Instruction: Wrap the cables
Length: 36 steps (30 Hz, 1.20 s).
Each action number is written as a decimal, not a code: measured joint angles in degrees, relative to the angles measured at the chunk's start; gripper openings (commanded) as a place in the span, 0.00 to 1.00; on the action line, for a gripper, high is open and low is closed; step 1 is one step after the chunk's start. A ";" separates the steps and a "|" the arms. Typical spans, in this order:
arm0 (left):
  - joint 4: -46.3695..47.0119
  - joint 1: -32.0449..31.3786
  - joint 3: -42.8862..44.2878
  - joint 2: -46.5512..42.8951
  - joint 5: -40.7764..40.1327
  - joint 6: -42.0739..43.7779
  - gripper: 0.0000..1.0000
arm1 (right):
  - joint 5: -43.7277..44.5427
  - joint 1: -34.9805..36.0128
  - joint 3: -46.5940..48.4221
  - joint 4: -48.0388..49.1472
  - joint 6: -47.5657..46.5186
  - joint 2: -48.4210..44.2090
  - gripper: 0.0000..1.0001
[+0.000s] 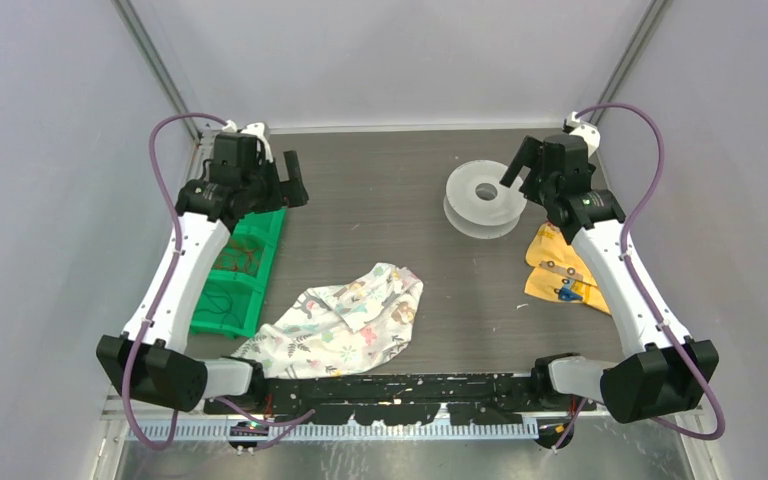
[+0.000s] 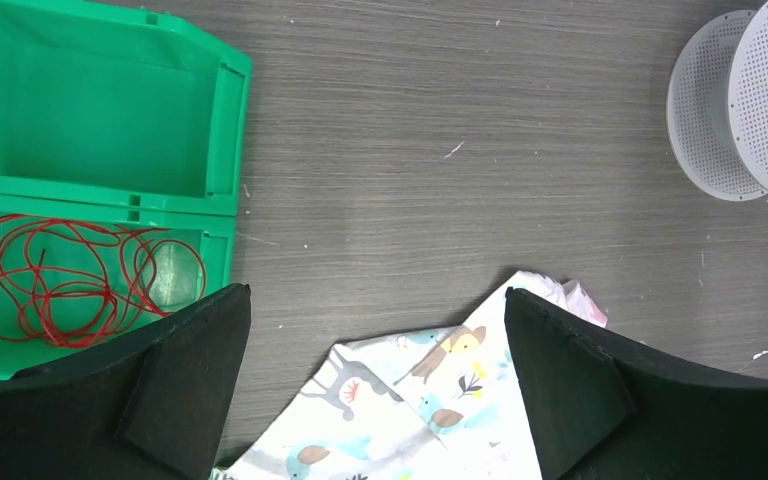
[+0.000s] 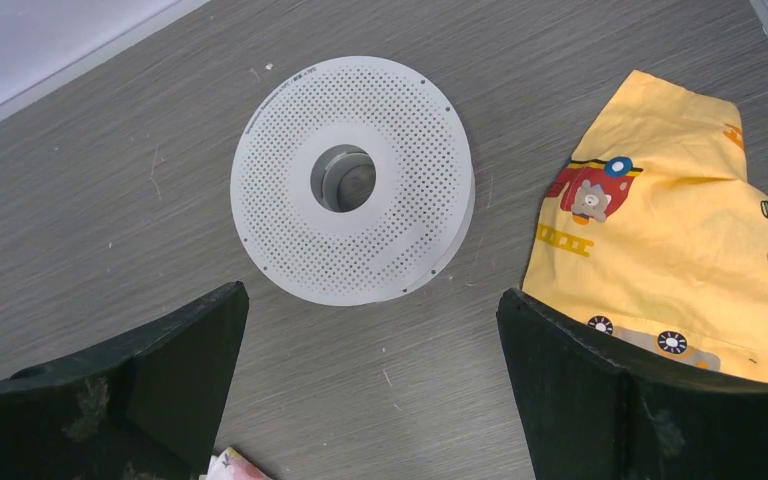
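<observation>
The left wrist view gives the clearest look at the cables (image 2: pixel 70 285). They are a loose tangle of thread-thin red wire, looped over itself, lying in the compartment of the green plastic bin (image 2: pixel 110 100) at the lower left of that frame. A moulded divider wall separates it from the other compartment. From overhead the bin (image 1: pixel 245 322) is partly hidden behind the left arm, and the wire shows only as faint strands (too fine to trace there).

The left hand (image 2: pixel 375 293) hangs above the bench (image 1: pixel 380 220) with its two black fingers spread wide and nothing between them. Below the gap lies a rumpled white cloth (image 2: pixel 400 400) printed with small animals.

The right hand (image 3: pixel 370 292) is spread just as wide and holds nothing. Its wrist view looks straight down on a white spool (image 3: pixel 360 235), showing a round flange peppered with tiny holes and a hollow hub in the middle. The overhead view adds what that one cannot, that the spool (image 1: pixel 480 198) has two flanges and rests flat on the bench.

Just beside the spool is a crumpled yellow cloth (image 3: pixel 680 250) with cartoon vehicles. The bench surface is dark grey with a fine wood grain.
</observation>
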 measured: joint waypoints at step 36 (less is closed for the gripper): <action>0.94 0.00 -3.93 -1.53 6.84 1.49 1.00 | -30.51 -16.85 -18.45 33.94 27.78 24.48 0.89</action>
